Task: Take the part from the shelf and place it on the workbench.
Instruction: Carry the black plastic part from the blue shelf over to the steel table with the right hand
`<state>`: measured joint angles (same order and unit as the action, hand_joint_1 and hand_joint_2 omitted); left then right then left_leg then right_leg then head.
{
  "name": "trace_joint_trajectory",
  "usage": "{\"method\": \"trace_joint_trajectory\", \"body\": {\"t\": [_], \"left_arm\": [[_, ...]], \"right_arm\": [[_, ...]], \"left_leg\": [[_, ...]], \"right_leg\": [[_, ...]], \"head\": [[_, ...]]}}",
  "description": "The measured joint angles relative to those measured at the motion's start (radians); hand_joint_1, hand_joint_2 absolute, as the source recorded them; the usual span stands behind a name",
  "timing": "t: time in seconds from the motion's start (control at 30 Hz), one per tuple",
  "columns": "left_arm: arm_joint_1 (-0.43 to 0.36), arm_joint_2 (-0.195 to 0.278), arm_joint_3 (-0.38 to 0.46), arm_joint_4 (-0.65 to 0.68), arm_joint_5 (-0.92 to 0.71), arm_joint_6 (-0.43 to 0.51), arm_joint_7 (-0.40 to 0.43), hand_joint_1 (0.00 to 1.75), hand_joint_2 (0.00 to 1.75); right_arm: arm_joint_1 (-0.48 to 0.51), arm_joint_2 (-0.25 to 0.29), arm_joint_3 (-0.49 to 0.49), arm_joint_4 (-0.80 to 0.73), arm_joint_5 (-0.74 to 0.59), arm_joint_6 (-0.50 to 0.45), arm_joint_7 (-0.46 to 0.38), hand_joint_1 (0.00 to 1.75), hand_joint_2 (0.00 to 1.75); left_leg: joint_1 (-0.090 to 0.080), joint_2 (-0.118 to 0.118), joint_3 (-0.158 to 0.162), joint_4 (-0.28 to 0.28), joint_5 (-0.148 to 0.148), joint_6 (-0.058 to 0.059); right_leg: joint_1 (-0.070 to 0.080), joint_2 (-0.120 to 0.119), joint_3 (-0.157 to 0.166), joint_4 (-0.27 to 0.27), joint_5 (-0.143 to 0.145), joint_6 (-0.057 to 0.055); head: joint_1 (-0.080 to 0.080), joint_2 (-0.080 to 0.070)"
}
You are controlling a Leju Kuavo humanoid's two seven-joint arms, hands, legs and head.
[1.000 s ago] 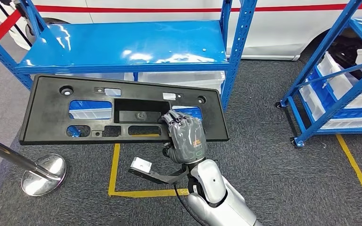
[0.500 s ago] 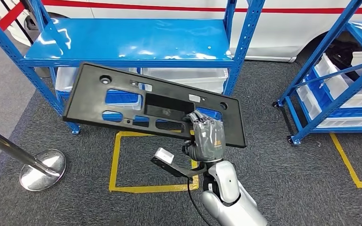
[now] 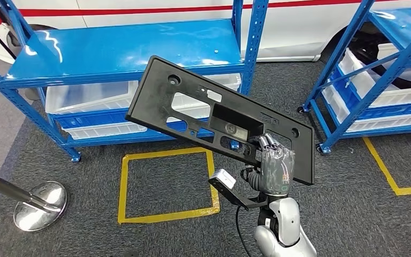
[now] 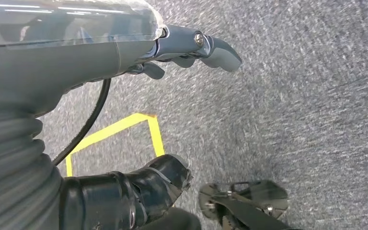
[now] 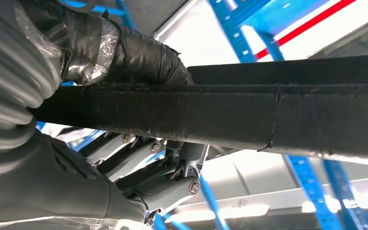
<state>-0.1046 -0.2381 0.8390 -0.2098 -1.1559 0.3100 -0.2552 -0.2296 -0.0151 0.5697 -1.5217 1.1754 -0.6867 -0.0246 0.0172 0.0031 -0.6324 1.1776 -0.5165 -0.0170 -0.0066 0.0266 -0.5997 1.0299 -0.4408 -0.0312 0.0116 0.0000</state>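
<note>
One black part [image 3: 214, 115] is clamped by fingers [image 3: 267, 143] of right hand [image 3: 273, 167], held tilted in air before blue shelf [image 3: 123, 51]. Left hand [image 4: 191, 45] seen above grey carpet [image 4: 316, 96], fingers apparently apart, nothing held; view partly blocked.

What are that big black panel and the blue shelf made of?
The black panel looks like moulded plastic: matte, faintly grainy, with formed cut-outs and recesses. The blue shelf appears to be painted steel: glossy reflections, perforated uprights. Neither is certain from looks.
</note>
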Motion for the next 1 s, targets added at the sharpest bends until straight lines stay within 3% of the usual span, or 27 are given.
{"method": "trace_joint_trajectory", "body": {"t": [0.07, 0.1, 0.17, 0.23, 0.3, 0.37, 0.4, 0.43, 0.47, 0.53, 0.6, 0.7, 0.77, 0.87, 0.9, 0.93, 0.97, 1.0], "left_arm": [[0.0, 0.001, 0.002, 0.0, 0.0, 0.0, -0.001, 0.0, 1.75], [-0.001, 0.001, 0.003, 0.0, 0.0, 0.001, -0.001, 0.0, 1.75], [-0.002, 0.002, 0.004, 0.0, 0.0, 0.001, -0.002, 0.0, 1.75], [-0.002, 0.001, 0.004, 0.0, 0.002, 0.002, -0.005, 0.0, 1.75], [-0.001, 0.001, 0.005, 0.0, 0.007, 0.003, -0.008, 0.0, 1.75], [0.004, 0.001, 0.009, 0.0, 0.013, 0.006, -0.013, 0.0, 1.75], [0.006, 0.001, 0.013, 0.0, 0.016, 0.008, -0.016, 0.0, 1.75], [0.009, 0.001, 0.017, 0.0, 0.018, 0.009, -0.018, 0.0, 1.75], [0.01, 0.001, 0.02, 0.0, 0.02, 0.011, -0.019, 0.0, 1.75], [0.011, 0.001, 0.025, 0.0, 0.021, 0.012, -0.02, 0.0, 1.75], [0.012, 0.001, 0.028, 0.0, 0.024, 0.015, -0.022, 0.0, 1.75], [0.012, 0.001, 0.035, 0.0, 0.031, 0.021, -0.025, 0.0, 1.75], [0.014, 0.001, 0.04, 0.0, 0.033, 0.023, -0.026, 0.0, 1.75], [0.019, 0.001, 0.048, 0.0, 0.033, 0.024, -0.026, 0.0, 1.75], [0.021, 0.001, 0.05, 0.0, 0.033, 0.024, -0.026, 0.0, 1.75], [0.023, 0.001, 0.051, 0.0, 0.033, 0.024, -0.026, 0.0, 1.75], [0.023, 0.001, 0.051, 0.0, 0.033, 0.024, -0.026, 0.0, 1.75], [0.023, 0.001, 0.052, 0.0, 0.033, 0.024, -0.026, 0.0, 1.75]], "right_arm": [[0.008, -0.005, -0.009, -0.014, 0.0, -0.002, 0.0, 1.75, 1.75], [0.01, -0.006, -0.012, -0.019, 0.0, -0.002, -0.001, 1.75, 1.75], [0.02, -0.009, -0.02, -0.031, -0.002, -0.003, -0.008, 1.75, 1.75], [0.042, -0.012, -0.034, -0.05, -0.013, -0.003, -0.032, 1.75, 1.75], [0.07, -0.012, -0.059, -0.074, -0.038, -0.003, -0.08, 1.75, 1.75], [0.113, -0.006, -0.102, -0.106, -0.093, -0.003, -0.161, 1.75, 1.75], [0.139, 0.0, -0.13, -0.124, -0.127, -0.003, -0.205, 1.75, 1.75], [0.163, 0.006, -0.156, -0.141, -0.157, -0.003, -0.241, 1.75, 1.75], [0.181, 0.012, -0.18, -0.155, -0.178, -0.003, -0.263, 1.75, 1.75], [0.203, 0.023, -0.213, -0.18, -0.201, -0.003, -0.287, 1.75, 1.75], [0.229, 0.038, -0.245, -0.21, -0.235, -0.004, -0.332, 1.75, 1.75], [0.292, 0.071, -0.309, -0.268, -0.321, -0.005, -0.427, 1.75, 1.75], [0.335, 0.091, -0.352, -0.309, -0.379, -0.006, -0.482, 1.75, 1.75], [0.392, 0.124, -0.403, -0.363, -0.433, -0.009, -0.543, 1.75, 1.75], [0.406, 0.131, -0.414, -0.374, -0.439, -0.009, -0.552, 1.75, 1.75], [0.419, 0.137, -0.424, -0.383, -0.442, -0.009, -0.555, 1.75, 1.75], [0.428, 0.141, -0.433, -0.39, -0.443, -0.009, -0.556, 1.75, 1.75], [0.436, 0.145, -0.441, -0.397, -0.445, -0.009, -0.557, 1.75, 1.75]], "left_leg": [[0.0, -0.02, 0.059, -0.126, 0.045, 0.005], [-0.001, -0.028, 0.07, -0.152, 0.048, 0.008], [-0.003, -0.027, 0.072, -0.161, 0.049, 0.016], [0.0, -0.018, 0.073, -0.169, 0.057, 0.03], [0.003, -0.008, 0.072, -0.175, 0.063, 0.043], [0.001, 0.0, 0.069, -0.174, 0.064, 0.047], [0.001, 0.004, 0.068, -0.173, 0.063, 0.046], [0.001, 0.009, 0.068, -0.172, 0.063, 0.046], [0.001, 0.014, 0.068, -0.17, 0.061, 0.045], [0.0, 0.025, 0.068, -0.165, 0.057, 0.04], [-0.005, 0.035, 0.068, -0.159, 0.051, 0.031], [-0.007, 0.044, 0.071, -0.159, 0.046, 0.014], [-0.004, 0.033, 0.061, -0.129, 0.019, 0.003], [-0.002, 0.01, -0.012, 0.044, -0.079, -0.007], [-0.002, 0.008, -0.035, 0.099, -0.098, -0.008], [-0.002, 0.007, -0.043, 0.122, -0.098, -0.008], [-0.002, 0.006, -0.031, 0.101, -0.076, -0.006], [-0.002, 0.001, -0.001, 0.044, -0.041, -0.002]], "right_leg": [[0.002, 0.014, -0.005, 0.005, 0.0, 0.008], [0.002, 0.019, -0.008, 0.006, 0.002, 0.014], [0.001, 0.028, -0.014, 0.005, 0.008, 0.028], [0.0, 0.018, -0.02, 0.017, -0.004, 0.038], [-0.002, -0.004, -0.055, 0.096, -0.057, 0.044], [-0.004, -0.014, -0.114, 0.227, -0.119, 0.05], [-0.005, -0.015, -0.132, 0.27, -0.131, 0.052], [-0.006, -0.016, -0.134, 0.28, -0.126, 0.053], [-0.007, -0.019, -0.116, 0.248, -0.102, 0.053], [-0.004, -0.041, -0.043, 0.111, -0.044, 0.047], [0.003, -0.058, 0.002, 0.02, -0.019, 0.038], [0.004, -0.047, 0.004, 0.008, -0.018, 0.026], [-0.001, -0.04, 0.006, 0.003, -0.014, 0.014], [-0.003, -0.026, 0.003, 0.002, -0.012, 0.003], [-0.002, -0.018, 0.002, 0.002, -0.011, 0.003], [-0.001, -0.01, 0.002, 0.003, -0.011, 0.003], [-0.001, 0.0, 0.003, 0.004, -0.011, 0.003], [-0.001, 0.009, 0.003, 0.006, -0.011, 0.003]], "head": [[0.0, 0.0], [0.0, 0.0], [0.0, 0.0], [0.001, 0.0], [0.002, 0.0], [0.003, 0.0], [0.003, 0.0], [0.003, 0.0], [0.003, 0.0], [0.003, 0.0], [0.003, 0.0], [0.002, 0.0], [0.002, 0.0], [0.002, 0.0], [0.002, 0.0], [0.002, 0.0], [0.002, 0.0], [0.002, 0.0]]}}
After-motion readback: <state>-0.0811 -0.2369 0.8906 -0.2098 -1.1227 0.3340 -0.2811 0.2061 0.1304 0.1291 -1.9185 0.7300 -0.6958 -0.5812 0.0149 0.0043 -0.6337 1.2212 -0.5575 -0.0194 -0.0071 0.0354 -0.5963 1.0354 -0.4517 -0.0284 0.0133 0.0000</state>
